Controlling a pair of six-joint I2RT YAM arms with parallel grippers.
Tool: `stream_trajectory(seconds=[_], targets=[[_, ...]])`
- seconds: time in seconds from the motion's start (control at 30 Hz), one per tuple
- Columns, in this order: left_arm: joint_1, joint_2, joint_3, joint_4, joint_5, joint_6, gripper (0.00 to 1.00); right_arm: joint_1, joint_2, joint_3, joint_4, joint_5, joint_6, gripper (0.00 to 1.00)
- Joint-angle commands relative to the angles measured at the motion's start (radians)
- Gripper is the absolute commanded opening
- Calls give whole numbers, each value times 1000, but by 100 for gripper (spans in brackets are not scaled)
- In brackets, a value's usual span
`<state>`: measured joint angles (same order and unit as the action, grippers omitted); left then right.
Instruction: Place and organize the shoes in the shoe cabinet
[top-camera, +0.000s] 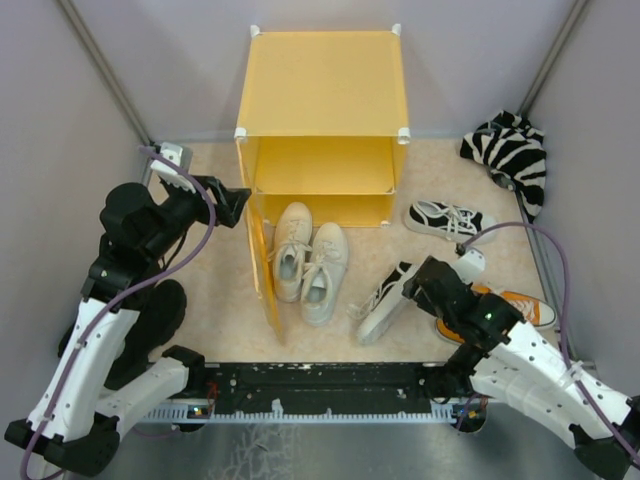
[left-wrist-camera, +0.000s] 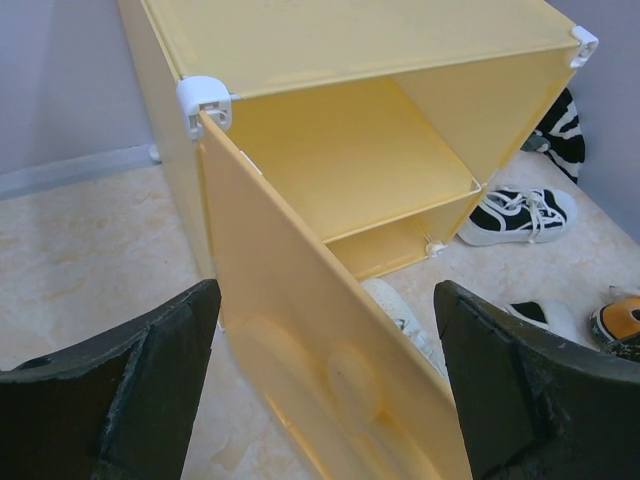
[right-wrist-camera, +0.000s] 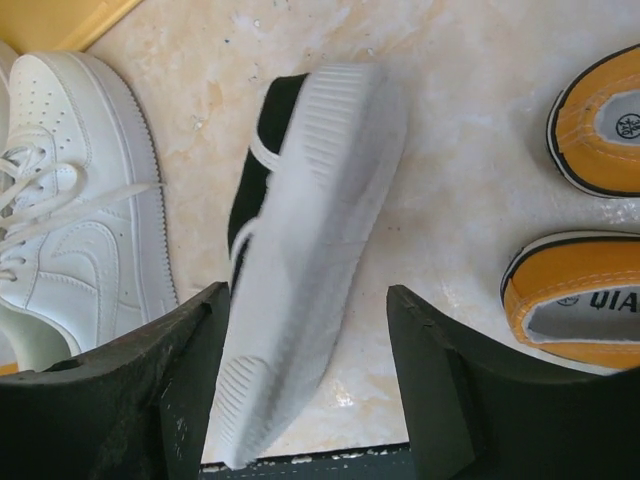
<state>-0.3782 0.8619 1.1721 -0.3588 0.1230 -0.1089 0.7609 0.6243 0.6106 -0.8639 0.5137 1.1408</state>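
Cabinet (top-camera: 320, 90) smooth plastic; black sneaker (right-wrist-camera: 305, 230) sole ribbed rubber.

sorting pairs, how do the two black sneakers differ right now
The near black sneaker lies tipped on its side, white sole showing; the far black sneaker sits upright, laces up. The near one is under the open right gripper; the far one rests beside the cabinet. Both are black with white soles.

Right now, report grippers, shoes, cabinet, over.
Left gripper open by open cabinet door. Right gripper open over black shoe, on its side. Off-white pair crowding cabinet mouth.
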Motion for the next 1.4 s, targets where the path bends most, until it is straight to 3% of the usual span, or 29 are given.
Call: stream_trajectory(seconds=[0.0,0.1,0.23,0.33,0.57,0.73,0.93,1.2,1.3,1.37], targets=[[-3,-6,-13,31,16,-10,93,-3,6,66,-31,19,-47,66],[-3,-6,-15,35,20,-11,93,-4,97,140,-37,44,-163,68],[-4,-11,-15,43,23,-12,93,-5,330,327,-103,93,-348,79],[-4,-15,-13,38,22,-6,93,-13,452,421,-89,51,-550,82],[-3,-34,-13,17,-14,23,94,-87,513,484,-96,-56,-714,84],[-3,-34,-35,24,-18,25,94,-136,528,422,-84,-128,-658,84],[-3,-41,-37,18,-18,28,94,-256,522,235,112,-317,-565,84],[-3,-54,-36,-3,-40,39,94,-295,577,163,219,-311,-515,84],[-4,-54,-39,-7,-41,41,94,-302,603,115,271,-354,-490,80],[-4,-54,-37,-13,-38,43,94,-303,603,85,295,-372,-469,69]])
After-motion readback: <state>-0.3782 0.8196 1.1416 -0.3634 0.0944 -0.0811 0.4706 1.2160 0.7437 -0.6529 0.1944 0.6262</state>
